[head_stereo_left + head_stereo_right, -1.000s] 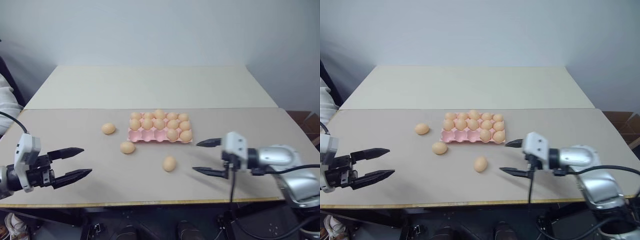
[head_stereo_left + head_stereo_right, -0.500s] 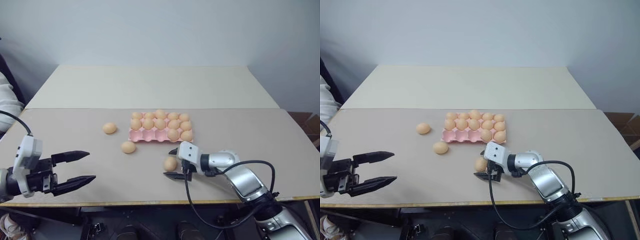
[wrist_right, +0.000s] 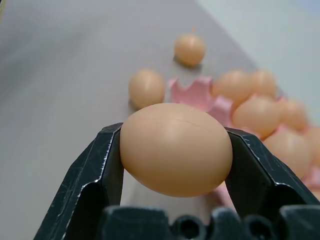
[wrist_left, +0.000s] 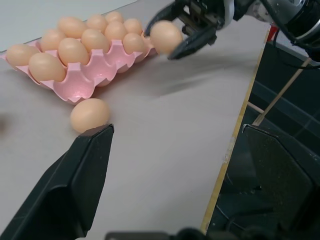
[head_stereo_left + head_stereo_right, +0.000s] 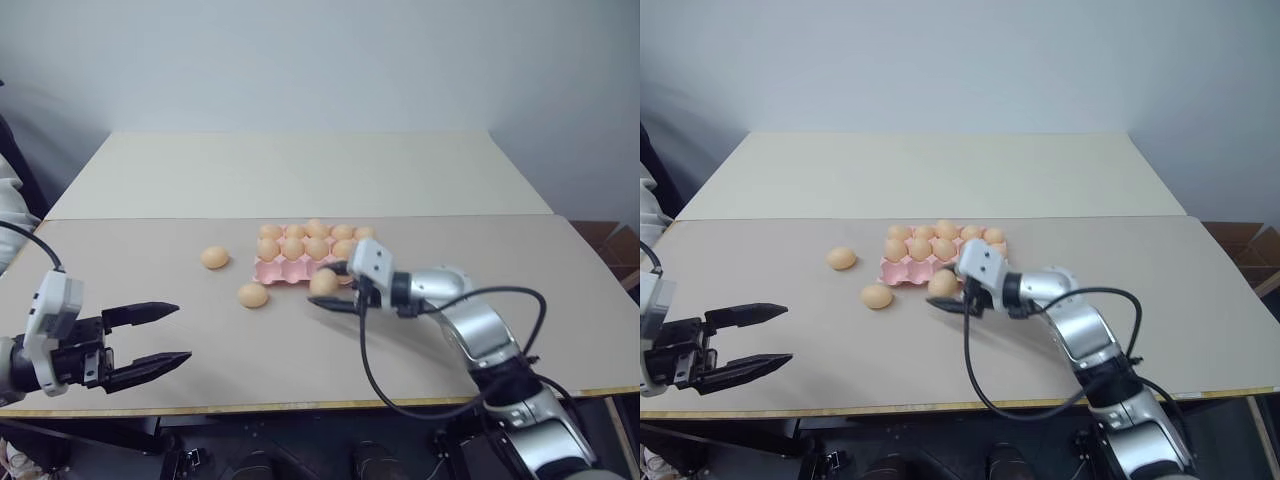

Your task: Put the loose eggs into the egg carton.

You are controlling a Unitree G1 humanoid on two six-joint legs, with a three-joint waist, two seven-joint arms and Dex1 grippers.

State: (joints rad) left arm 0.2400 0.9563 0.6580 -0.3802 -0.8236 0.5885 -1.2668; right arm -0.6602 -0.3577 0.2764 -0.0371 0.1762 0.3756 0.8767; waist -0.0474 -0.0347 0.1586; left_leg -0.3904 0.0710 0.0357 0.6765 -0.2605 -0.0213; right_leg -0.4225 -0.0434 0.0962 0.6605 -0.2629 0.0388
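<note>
The right gripper [image 5: 322,286] holds one egg [image 5: 323,282] between its two black fingers [image 3: 92,170]. The fingers are clenched on the egg from both sides, and the egg is up off the counter [image 5: 150,250]. The right arm is stretched out across the front of the robot, pointing to the robot's left and tipped a little down. The egg hangs just at the near edge of the carton [image 5: 285,270].

The carton is pink and sits in the middle of the counter. Most of its cups have eggs in them. The near row has bare pink cups showing on its left side.

Two more eggs lie loose on the counter. One egg [image 5: 253,295] is just beside the near left corner of the carton. The other egg [image 5: 215,257] is a bit farther to the left, apart from the carton.

The left gripper [image 5: 165,335] is well off to the left, near the front edge of the counter. Its arm is low and points toward the middle of the counter. Its fingers [image 5: 140,313] are spread wide apart and hold nothing. In the left wrist view, the egg beside the carton lies close in front of one of those fingers.
</note>
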